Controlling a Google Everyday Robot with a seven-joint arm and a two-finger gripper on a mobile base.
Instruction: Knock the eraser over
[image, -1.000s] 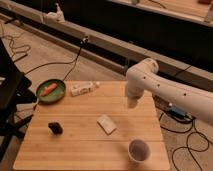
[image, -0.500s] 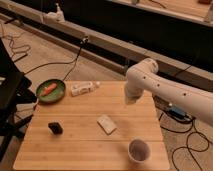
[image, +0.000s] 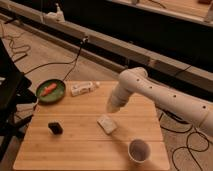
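One eraser (image: 55, 128): small black block, left front of table (image: 80, 150), well apart from my gripper (image: 113, 106) mid-table, whose state I cannot tell. Likely light, stiff; push near its top.

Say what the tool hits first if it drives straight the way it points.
Probably the white block: the tool hangs just above it, pointing down. Depth unclear, so maybe bare table beside it. Not the eraser, well apart.

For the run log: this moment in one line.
eraser: untouched | gripper: near white block, far from eraser | knock: not done
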